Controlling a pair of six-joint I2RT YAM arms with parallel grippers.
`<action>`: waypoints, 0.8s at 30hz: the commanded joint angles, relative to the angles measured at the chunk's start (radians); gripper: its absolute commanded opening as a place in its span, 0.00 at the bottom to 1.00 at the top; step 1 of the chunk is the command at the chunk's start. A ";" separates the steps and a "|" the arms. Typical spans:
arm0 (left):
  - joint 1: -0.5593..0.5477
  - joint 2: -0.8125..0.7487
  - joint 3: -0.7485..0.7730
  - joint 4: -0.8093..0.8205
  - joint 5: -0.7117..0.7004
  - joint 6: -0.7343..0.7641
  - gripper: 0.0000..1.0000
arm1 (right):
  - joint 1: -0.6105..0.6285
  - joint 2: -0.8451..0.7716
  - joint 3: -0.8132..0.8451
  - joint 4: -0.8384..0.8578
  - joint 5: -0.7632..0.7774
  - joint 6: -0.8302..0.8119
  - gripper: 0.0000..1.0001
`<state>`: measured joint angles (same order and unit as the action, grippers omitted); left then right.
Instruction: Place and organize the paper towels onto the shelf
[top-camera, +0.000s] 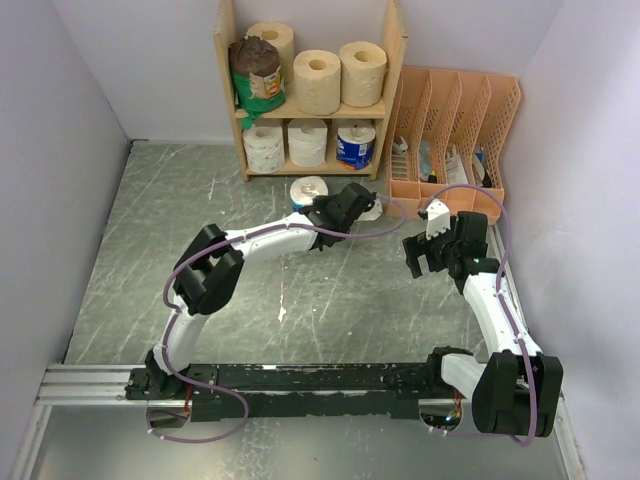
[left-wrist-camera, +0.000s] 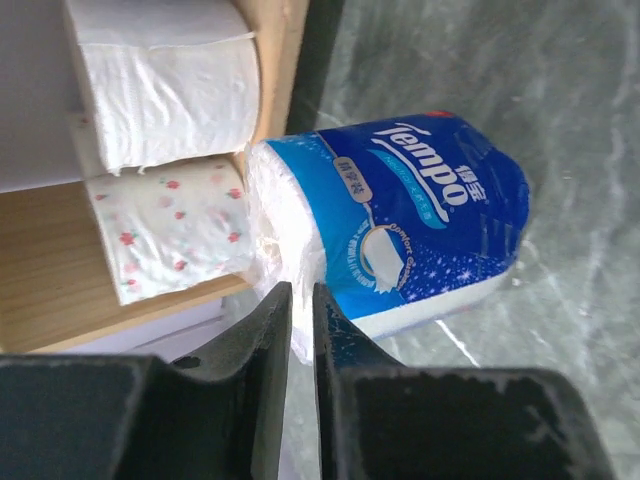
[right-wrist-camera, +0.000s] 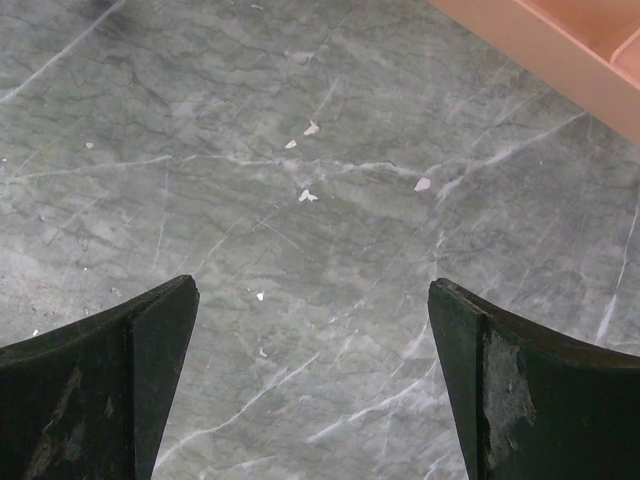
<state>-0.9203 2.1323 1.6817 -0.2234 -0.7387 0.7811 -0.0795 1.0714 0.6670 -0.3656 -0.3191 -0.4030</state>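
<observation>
The wooden shelf (top-camera: 392, 70) holds three tan rolls (top-camera: 317, 80) and a green-and-brown wrapped roll (top-camera: 258, 70) on the upper tier. Its lower tier holds two white rolls (top-camera: 307, 142) and a blue-wrapped roll (top-camera: 355, 145). My left gripper (top-camera: 362, 205) (left-wrist-camera: 300, 295) is slightly open at the gathered plastic end of another blue-wrapped roll (left-wrist-camera: 420, 200), just in front of the shelf (left-wrist-camera: 60, 270). This roll's white end (top-camera: 374, 211) and a little of its blue wrapping show from above. A white roll (left-wrist-camera: 160, 80) and a dotted roll (left-wrist-camera: 170, 230) stand on the shelf beside it. My right gripper (top-camera: 420, 245) (right-wrist-camera: 312, 300) is open and empty over bare table.
A peach-orange slotted file organizer (top-camera: 450, 110) (right-wrist-camera: 560, 50) stands right of the shelf, close to my right gripper. White walls close in the table on three sides.
</observation>
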 joint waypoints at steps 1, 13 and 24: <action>-0.003 -0.003 0.086 -0.207 0.081 -0.177 0.27 | -0.006 -0.007 -0.005 0.000 -0.014 -0.013 1.00; 0.007 0.013 0.128 -0.232 0.093 -0.194 0.37 | -0.005 0.000 -0.007 -0.007 -0.030 -0.019 1.00; 0.083 0.080 0.296 -0.481 0.336 -0.320 0.38 | -0.005 0.008 -0.004 -0.013 -0.038 -0.024 1.00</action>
<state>-0.8646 2.1792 1.9099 -0.5976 -0.5098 0.5140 -0.0792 1.0740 0.6670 -0.3714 -0.3477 -0.4137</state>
